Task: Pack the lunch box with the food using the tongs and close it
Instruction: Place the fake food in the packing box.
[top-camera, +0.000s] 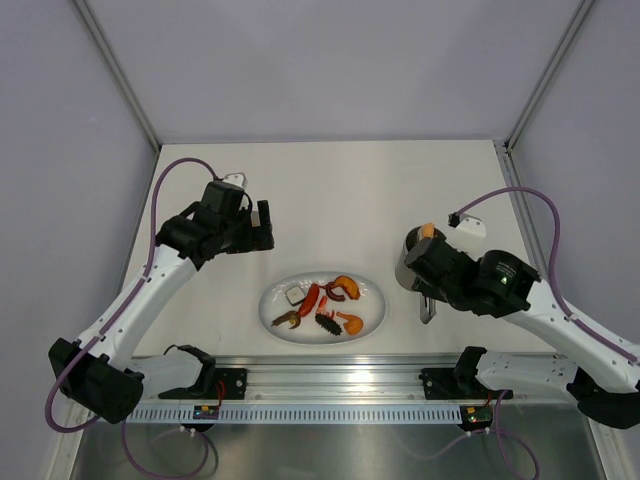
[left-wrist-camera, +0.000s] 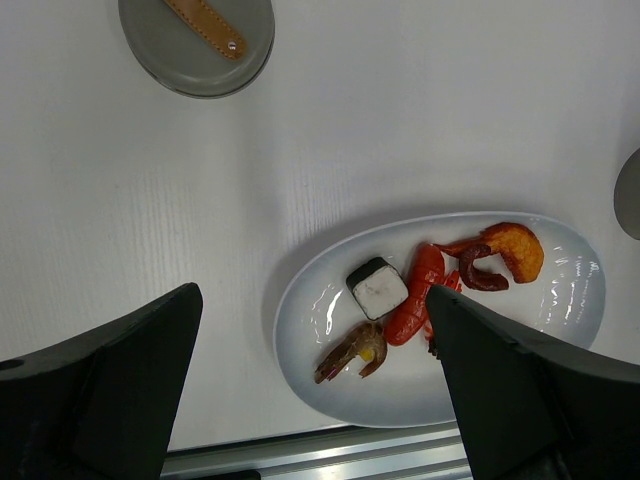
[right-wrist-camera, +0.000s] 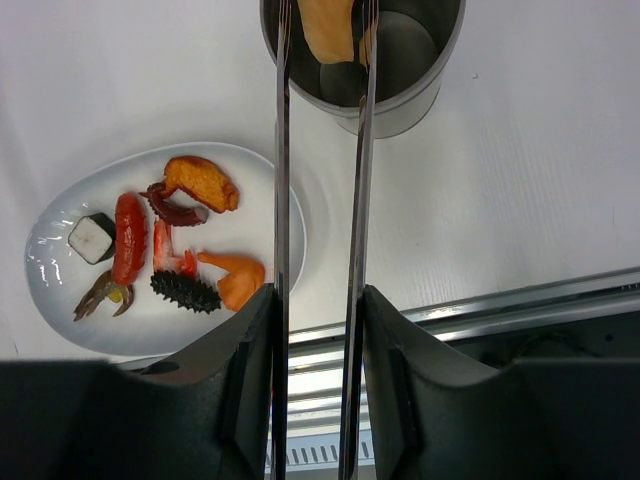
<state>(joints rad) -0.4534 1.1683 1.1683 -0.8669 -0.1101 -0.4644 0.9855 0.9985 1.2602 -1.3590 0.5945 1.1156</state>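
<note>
Right gripper: clenched on the tongs, one finger pressed against the outside of each arm, tips pointing away to the far side.
Tongs' tips: pinching an orange food piece at the open mouth of the lunch box; whether the piece is already below the rim cannot be told.
Lunch box: upright on the table, uncovered, just right of the plate.
Left gripper: released, jaws spread wide with nothing between them, raised over the table to the left of and beyond the plate.
Lid: flat on the table, tan handle up, to the far left of the plate and well apart from the lunch box.
Plate: white oval at the near middle, carrying a red sausage, a white square, a brown clawed piece, a dark ridged piece, an orange drumstick and an orange shrimp-like piece.
</note>
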